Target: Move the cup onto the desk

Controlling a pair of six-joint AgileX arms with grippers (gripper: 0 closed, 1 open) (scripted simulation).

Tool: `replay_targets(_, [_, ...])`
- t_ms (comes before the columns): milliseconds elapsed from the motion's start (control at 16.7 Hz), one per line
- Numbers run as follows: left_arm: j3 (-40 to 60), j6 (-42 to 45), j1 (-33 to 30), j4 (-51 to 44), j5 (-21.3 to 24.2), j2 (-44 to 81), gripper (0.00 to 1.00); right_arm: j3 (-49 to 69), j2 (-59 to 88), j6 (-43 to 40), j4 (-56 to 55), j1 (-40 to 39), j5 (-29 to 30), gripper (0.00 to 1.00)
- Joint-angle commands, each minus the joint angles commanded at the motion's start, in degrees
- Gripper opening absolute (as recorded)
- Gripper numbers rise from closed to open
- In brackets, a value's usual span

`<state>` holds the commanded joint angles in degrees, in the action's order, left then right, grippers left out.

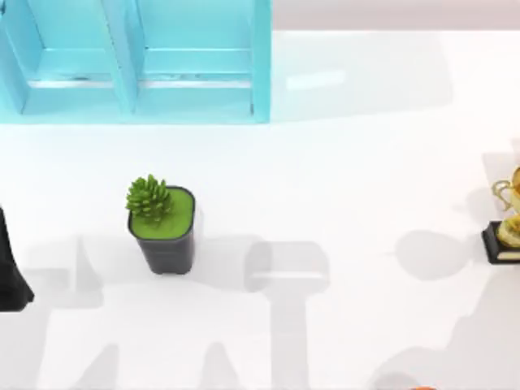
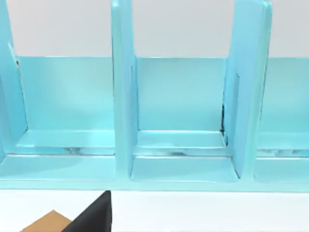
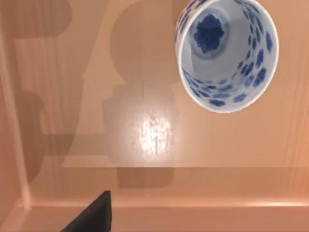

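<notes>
The cup [image 3: 227, 53], white with blue spots and dark blue at its bottom, is seen from above in the right wrist view. It stands upright on a glossy brown wooden surface [image 3: 145, 135] with a raised rim. A black part of my right gripper [image 3: 91, 216] shows well apart from the cup, with nothing in it. The desk [image 1: 366, 203] is the glossy white top across the top view. A black part of my left arm [image 1: 12, 272] sits at the desk's left edge. My left gripper [image 2: 91, 217] faces the shelf.
A light blue shelf unit [image 1: 138, 65] with open compartments stands at the back left. A dark grey square plant pot [image 1: 165, 231] with a green succulent is left of centre. A golden trophy [image 1: 508, 219] on a black base stands at the right edge.
</notes>
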<state>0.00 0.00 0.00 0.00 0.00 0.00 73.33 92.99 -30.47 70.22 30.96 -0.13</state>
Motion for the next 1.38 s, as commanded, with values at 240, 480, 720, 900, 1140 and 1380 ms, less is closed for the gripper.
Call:
replay_targets(240, [0.0,0.0,0.0,0.0,0.0,0.0,1.0,-3.73,5.49,0.3,-9.71,-0.2,0.0,1.0])
replay_targets(480, [0.0,0.0,0.0,0.0,0.0,0.0,1.0,-5.69,12.35,0.33,-17.94,-0.12,0.02,1.0])
replay_targets(720, [0.0,0.0,0.0,0.0,0.0,0.0,1.0,-5.78,12.96,0.34,-18.67,-0.16,0.01,1.0])
replay_targets(900, [0.0,0.0,0.0,0.0,0.0,0.0,1.0,-5.78,12.96,0.34,-18.67,-0.16,0.01,0.85])
replay_targets(1140, [0.0,0.0,0.0,0.0,0.0,0.0,1.0,-5.78,12.96,0.34,-18.67,-0.16,0.01,0.55])
replay_targets(1380, [0.0,0.0,0.0,0.0,0.0,0.0,1.0,-5.78,12.96,0.34,-18.67,-0.16,0.01,0.25])
